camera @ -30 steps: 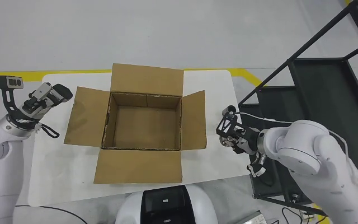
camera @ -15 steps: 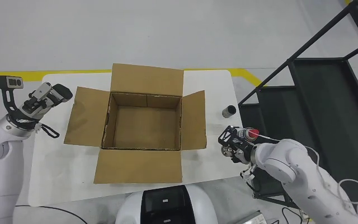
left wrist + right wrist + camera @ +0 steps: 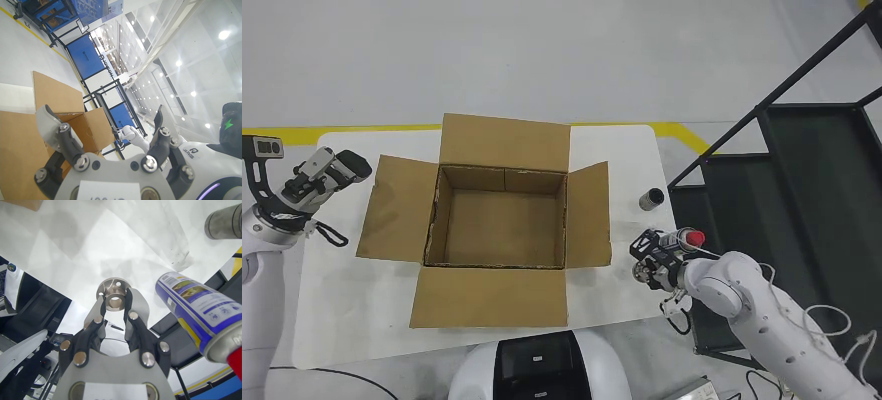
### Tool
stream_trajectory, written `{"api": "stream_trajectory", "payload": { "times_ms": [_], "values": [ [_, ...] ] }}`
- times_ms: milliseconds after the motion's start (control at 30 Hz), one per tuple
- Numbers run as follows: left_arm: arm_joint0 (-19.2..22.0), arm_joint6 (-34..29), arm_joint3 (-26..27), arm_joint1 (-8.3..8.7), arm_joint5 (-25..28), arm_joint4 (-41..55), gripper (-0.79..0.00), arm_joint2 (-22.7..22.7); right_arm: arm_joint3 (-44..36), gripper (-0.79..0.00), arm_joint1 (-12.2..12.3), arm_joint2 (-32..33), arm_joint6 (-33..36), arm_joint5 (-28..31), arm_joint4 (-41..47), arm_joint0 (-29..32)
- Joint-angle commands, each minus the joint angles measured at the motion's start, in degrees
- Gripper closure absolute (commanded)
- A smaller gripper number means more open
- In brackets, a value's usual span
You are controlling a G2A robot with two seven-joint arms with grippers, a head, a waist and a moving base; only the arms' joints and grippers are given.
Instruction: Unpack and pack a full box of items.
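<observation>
The cardboard box (image 3: 504, 142) is sitting open in the middle of the white table (image 3: 342, 300), with all four flaps folded outward and its bare bottom showing.

The right gripper (image 3: 649, 256) is hanging over the table's right edge, just past the box's right flap. In the right wrist view this gripper (image 3: 114, 294) is gripping a small metal flanged bushing (image 3: 111, 286). Its fingers (image 3: 130, 303) are clamping the bushing's neck from both sides, with the flange facing the table (image 3: 132, 237). I cannot tell whether the flange is touching the surface.

A blue spray can (image 3: 192, 308) with a red cap is sitting just beside the gripper, at the table's right edge (image 3: 682, 238). A dark grey metal cylinder (image 3: 651, 198) is standing farther back along the same edge, apart from the can and the box. It is also showing in the right wrist view (image 3: 223, 224).

The left gripper (image 3: 327, 172) is hovering at the table's left edge, beside the box's left flap. In its own wrist view the left gripper (image 3: 102, 115) is holding its fingers (image 3: 45, 117) wide apart with nothing between them, and the box (image 3: 56, 102) is lying beyond them.
</observation>
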State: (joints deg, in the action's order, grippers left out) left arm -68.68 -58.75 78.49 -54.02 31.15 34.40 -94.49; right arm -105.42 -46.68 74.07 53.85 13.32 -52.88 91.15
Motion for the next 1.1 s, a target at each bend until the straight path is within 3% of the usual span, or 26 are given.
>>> {"api": "stream_trajectory", "payload": {
  "times_ms": [0, 367, 633, 667, 733, 1067],
  "values": [
    [0.0, 0.0, 0.0, 0.00, 0.0, 0.0, -0.785, 0.0, 1.9, 0.000, -0.4, -1.7, -0.4, -0.7, -1.0, -1.3],
    [0.0, 0.0, 0.0, 0.00, 0.0, 0.0, -0.785, 0.0, 9.6, 0.000, -3.1, -12.1, -0.9, -5.1, -5.4, -8.4],
    [0.0, 0.0, 0.0, 0.00, 0.0, 0.0, -0.785, 0.0, 12.6, 0.000, -4.6, -16.2, -2.8, -8.6, -7.6, -10.1],
    [0.0, 0.0, 0.0, 0.00, 0.0, 0.0, -0.785, 0.0, 12.9, -0.179, -4.8, -16.7, -2.9, -8.8, -7.8, -10.3],
    [0.0, 0.0, 0.0, 0.00, 0.0, 0.0, -0.785, 0.0, 13.1, -0.785, -5.0, -17.2, -3.0, -9.0, -8.0, -10.6],
    [0.0, 0.0, 0.0, 0.00, 0.0, 0.0, -0.785, 0.0, 4.9, -0.785, -4.2, -13.3, -2.2, -10.8, -11.0, -5.6]
  ]
}}
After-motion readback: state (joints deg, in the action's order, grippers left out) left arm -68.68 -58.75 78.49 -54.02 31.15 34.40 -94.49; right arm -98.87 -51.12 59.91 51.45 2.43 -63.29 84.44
